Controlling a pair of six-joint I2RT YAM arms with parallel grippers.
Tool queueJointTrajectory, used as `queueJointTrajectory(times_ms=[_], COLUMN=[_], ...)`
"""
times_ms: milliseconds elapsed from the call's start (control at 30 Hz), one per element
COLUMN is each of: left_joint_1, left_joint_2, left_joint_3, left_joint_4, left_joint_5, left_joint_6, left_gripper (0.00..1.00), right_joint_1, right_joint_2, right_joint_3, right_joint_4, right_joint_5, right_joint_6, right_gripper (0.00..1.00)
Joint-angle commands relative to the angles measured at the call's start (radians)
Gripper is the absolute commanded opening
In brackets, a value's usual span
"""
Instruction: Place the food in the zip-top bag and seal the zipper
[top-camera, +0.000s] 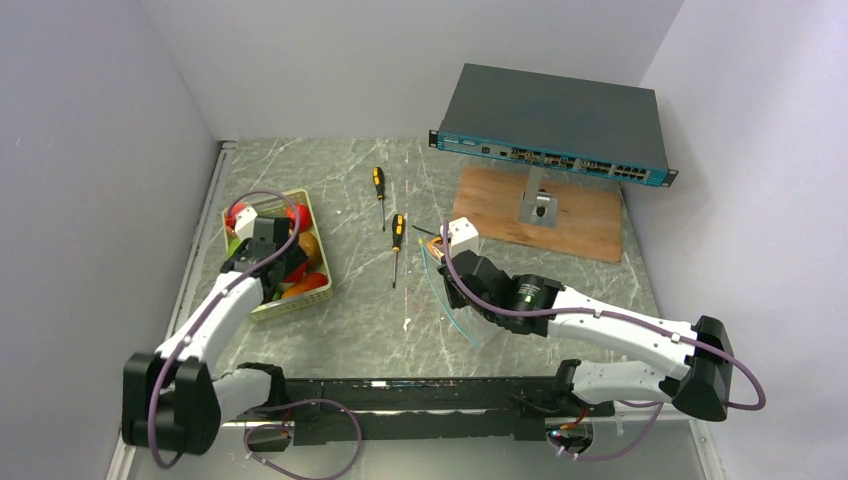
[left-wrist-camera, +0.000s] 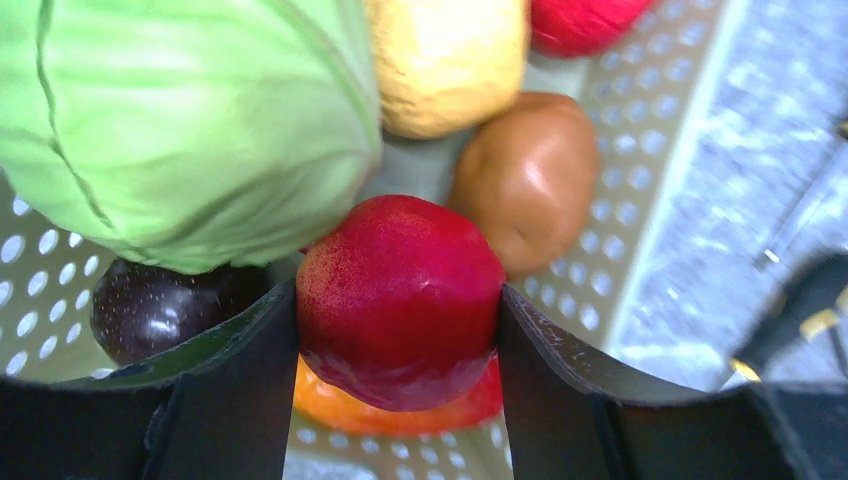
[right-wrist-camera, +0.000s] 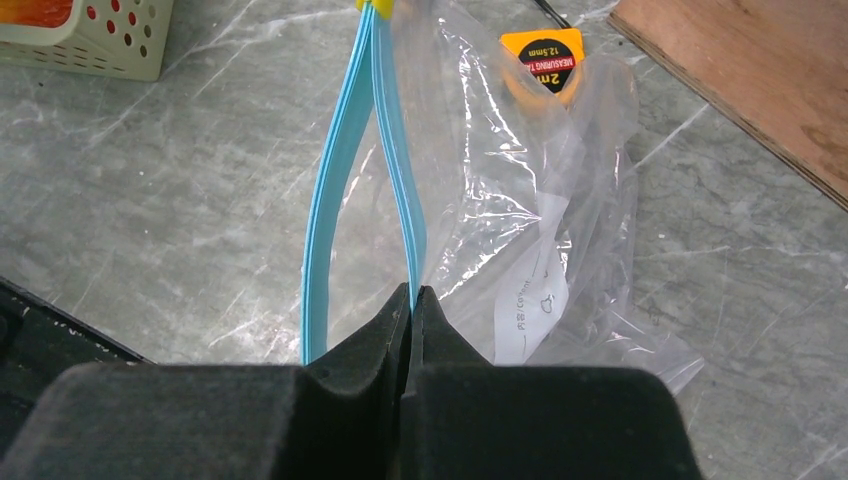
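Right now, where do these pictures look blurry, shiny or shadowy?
Left wrist view: the green cabbage nearest the lens is soft and blurred, while the red fruit is sharper with a dull sheen. Right wrist view: white glare streaks on the crinkled clear bag. Top view: even, soft light, only faint shadows.

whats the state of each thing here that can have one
left pincer, closed on the red fruit
red fruit, gripped, sitting in the tray
tray, loaded
right pincer, shut on one lip of the zipper
zipper, unsealed, lips apart
bag, mouth open, held up, no food seen inside
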Motion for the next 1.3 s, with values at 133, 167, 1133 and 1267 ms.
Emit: queueJointTrajectory(times_ms=[133, 167, 1133, 1267], left_joint_1=[0.002, 0.002, -0.543, -0.554], left_joint_2=[-0.277, -0.3, -0.073, -0.055], left_joint_3=[0.048, 0.053, 0.009, 0.034], left_joint_4=[-0.071, -0.063, 0.649, 0.577], left_joint_5=[0.387, 0.457, 0.808, 0.794], left_joint_6=[0.144, 0.157, -0.076, -0.053], left_gripper=[0.17, 0.15, 0.01, 0.0], right_joint_1=[-0.005, -0.004, -0.004, -0.007], right_joint_2=[-0.011, -0.011, -0.129, -0.161], right_joint_3=[0.005, 0.006, -0.02, -0.031], right_joint_4=[0.042, 0.044, 0.137, 0.169], right_joint_5=[-0.016, -0.018, -0.025, -0.032], right_joint_6=[0.012, 0.014, 0.13, 0.137], right_gripper=[0.0, 0.0, 0.0, 0.0])
